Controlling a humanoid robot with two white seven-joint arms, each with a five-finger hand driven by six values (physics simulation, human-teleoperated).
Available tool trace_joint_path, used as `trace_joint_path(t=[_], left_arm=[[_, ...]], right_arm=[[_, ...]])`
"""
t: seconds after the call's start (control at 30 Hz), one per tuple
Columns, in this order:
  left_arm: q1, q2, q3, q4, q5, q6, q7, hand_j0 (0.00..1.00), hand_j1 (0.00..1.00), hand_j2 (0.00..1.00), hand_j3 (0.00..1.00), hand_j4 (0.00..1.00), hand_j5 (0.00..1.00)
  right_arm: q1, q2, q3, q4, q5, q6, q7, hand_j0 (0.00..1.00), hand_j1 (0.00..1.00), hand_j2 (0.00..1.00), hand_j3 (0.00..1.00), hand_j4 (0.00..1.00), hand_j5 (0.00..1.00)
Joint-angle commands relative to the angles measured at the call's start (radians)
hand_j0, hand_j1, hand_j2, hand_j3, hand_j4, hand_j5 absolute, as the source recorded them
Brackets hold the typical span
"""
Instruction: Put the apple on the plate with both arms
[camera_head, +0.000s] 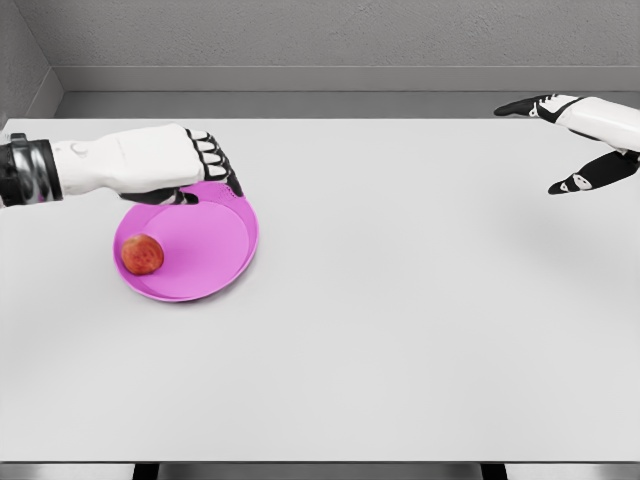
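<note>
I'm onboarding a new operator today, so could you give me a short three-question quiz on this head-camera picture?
1. True or false: the apple lies on the pink plate.
2. Which robot hand is over the plate's far rim? A) the left robot hand B) the right robot hand C) neither
3. Fill in: the right robot hand, fingers spread and holding nothing, shows at the picture's upper ____ edge, above the white table.

Key
1. True: the apple rests inside the plate, toward its left side.
2. A: the left robot hand is at the plate's far rim, not holding the apple.
3. right.
</note>
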Motion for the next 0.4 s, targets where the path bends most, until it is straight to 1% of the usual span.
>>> trace_joint_path(t=[0.0, 0.03, 0.1, 0.17, 0.37], left_arm=[[-0.002, -0.144, -0.001, 0.002, 0.031, 0.002, -0.001, 1.00, 1.00, 1.00, 1.00, 1.00, 1.00], [-0.003, -0.225, -0.007, -0.002, 0.030, 0.002, -0.002, 1.00, 1.00, 1.00, 1.00, 1.00, 1.00], [-0.008, -0.337, -0.018, -0.001, 0.027, 0.002, -0.004, 1.00, 1.00, 1.00, 1.00, 1.00, 1.00], [-0.009, -0.351, -0.040, -0.001, 0.027, 0.002, -0.004, 1.00, 1.00, 1.00, 1.00, 1.00, 1.00], [-0.009, -0.345, -0.041, 0.001, 0.027, 0.002, -0.004, 1.00, 1.00, 1.00, 1.00, 1.00, 1.00]], right_arm=[[0.002, 0.000, 0.000, 0.000, -0.007, 0.003, 0.000, 1.00, 1.00, 1.00, 1.00, 1.00, 1.00], [0.000, 0.000, 0.000, 0.000, -0.007, 0.003, 0.000, 1.00, 1.00, 1.00, 1.00, 1.00, 1.00], [0.002, -0.002, 0.000, 0.000, -0.007, 0.003, 0.000, 1.00, 1.00, 1.00, 1.00, 1.00, 1.00], [0.003, 0.000, 0.000, -0.002, -0.007, 0.003, 0.000, 1.00, 1.00, 1.00, 1.00, 1.00, 1.00], [0.003, -0.002, 0.000, -0.003, -0.007, 0.003, 0.000, 1.00, 1.00, 1.00, 1.00, 1.00, 1.00]])
